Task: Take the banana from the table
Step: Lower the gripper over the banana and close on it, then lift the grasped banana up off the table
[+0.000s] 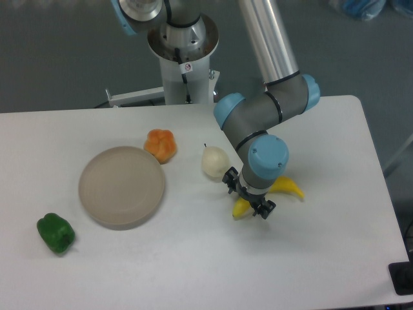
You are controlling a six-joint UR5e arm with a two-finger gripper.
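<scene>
Now at the approach step, nothing lifted. Leftmost, glossy green pepper (55, 232); then round beige plate (121, 186), orange lumpy fruit (161, 144), cream-white pear (215, 162) close by. Black two-finger claw (249, 198) spread astride smooth yellow plastic banana (286, 187), flat on white matte bench (193, 271). Next: close, then raise.

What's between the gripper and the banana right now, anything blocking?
Nothing visible. The gripper sits directly over the middle of the banana, whose ends poke out either side. The pear lies just beside it to the left, apart from the banana.
</scene>
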